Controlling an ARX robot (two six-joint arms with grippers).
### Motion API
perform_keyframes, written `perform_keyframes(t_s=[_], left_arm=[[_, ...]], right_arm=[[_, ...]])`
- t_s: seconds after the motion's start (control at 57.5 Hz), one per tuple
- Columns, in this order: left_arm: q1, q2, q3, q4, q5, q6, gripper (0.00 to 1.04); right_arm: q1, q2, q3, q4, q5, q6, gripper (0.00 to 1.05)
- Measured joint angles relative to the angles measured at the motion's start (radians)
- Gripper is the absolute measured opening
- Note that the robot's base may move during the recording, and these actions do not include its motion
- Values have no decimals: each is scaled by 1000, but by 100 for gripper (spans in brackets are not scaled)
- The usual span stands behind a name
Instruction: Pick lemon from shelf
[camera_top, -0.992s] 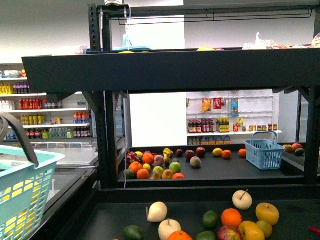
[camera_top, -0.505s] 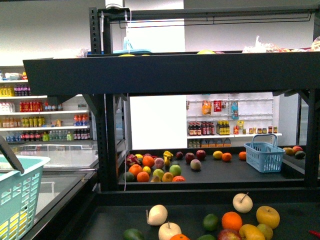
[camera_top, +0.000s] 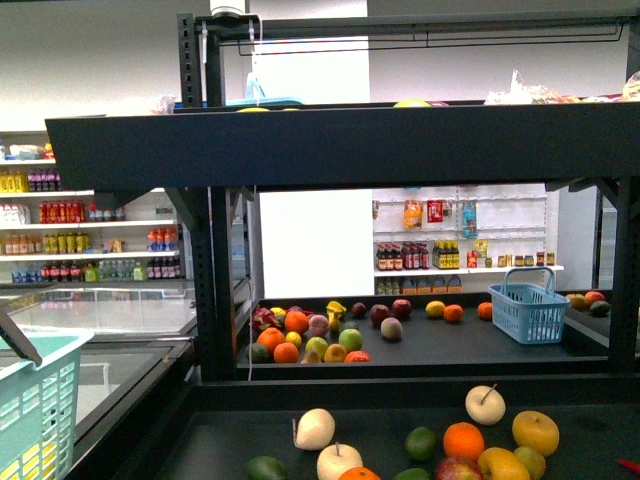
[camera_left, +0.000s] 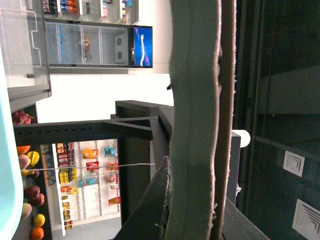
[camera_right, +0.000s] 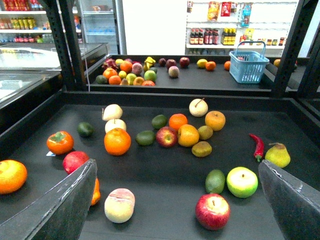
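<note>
The shelf is a black rack with dark tray tiers carrying mixed fruit. A small yellow fruit that looks like the lemon lies on the far tier, also visible in the right wrist view. Other yellowish fruit lies on the near tier, so I cannot tell for sure which is the lemon. My right gripper hangs open over the near tier, above a red apple. My left gripper is shut on the basket handle of a teal basket.
A blue basket stands on the far tier at the right. White shelves of bottles and a glass-topped case are to the left. A red chili, a pear and a green apple lie near my right finger.
In the front view the teal basket has dropped lower and further left, leaving only its corner and handle end in sight. The fruit has not moved.
</note>
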Motion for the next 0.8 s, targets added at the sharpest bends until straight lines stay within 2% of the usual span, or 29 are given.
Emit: perform_keyframes(t_s=[0.087, 0.487, 0.574, 0.8], left_arm=[[3, 3, -2, 1, 11, 11, 30], [4, 3, -2, 5, 19, 11, 98], [5, 3, -2, 5, 21, 12, 95], [8, 2, -13, 6, 43, 16, 97]], right_arm=[[0, 0, 0, 0, 0, 0, 97], [0, 0, 0, 0, 0, 0, 97], [0, 0, 0, 0, 0, 0, 97], [0, 0, 0, 0, 0, 0, 97]])
